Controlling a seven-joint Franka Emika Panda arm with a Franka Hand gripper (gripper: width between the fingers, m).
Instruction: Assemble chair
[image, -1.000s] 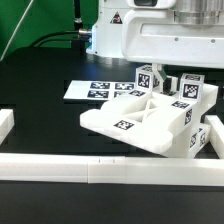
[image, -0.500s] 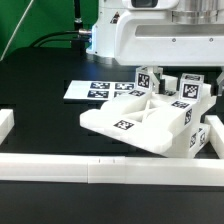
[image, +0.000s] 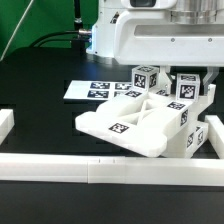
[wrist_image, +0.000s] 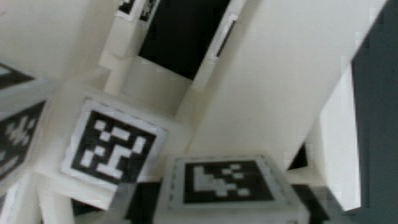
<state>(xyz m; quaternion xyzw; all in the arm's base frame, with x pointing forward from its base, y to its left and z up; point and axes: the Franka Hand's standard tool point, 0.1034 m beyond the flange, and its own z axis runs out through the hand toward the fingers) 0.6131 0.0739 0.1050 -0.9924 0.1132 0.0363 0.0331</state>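
Observation:
The chair (image: 135, 118) is a partly joined set of chunky white pieces with black-and-white tags, lying on the black table at the exterior view's right. Its flat cross-braced frame faces front, and tagged blocks (image: 146, 76) rise behind it. My gripper (image: 197, 80) comes down from above onto the chair's far right end, its dark fingers (image: 185, 78) closed on a tagged upright part. The wrist view is filled by white chair pieces (wrist_image: 267, 90) and two tags (wrist_image: 116, 140), and my fingertips show at the bottom, on either side of a tagged block.
The marker board (image: 92, 88) lies flat behind the chair, toward the exterior view's left. A long white border rail (image: 90, 165) runs along the front, with a short white end block (image: 5, 122) at the left. The robot's white base (image: 130, 35) stands behind.
The chair has shifted a little toward the exterior view's left and tipped, its front corner now lower and nearer the rail. My gripper moved with it.

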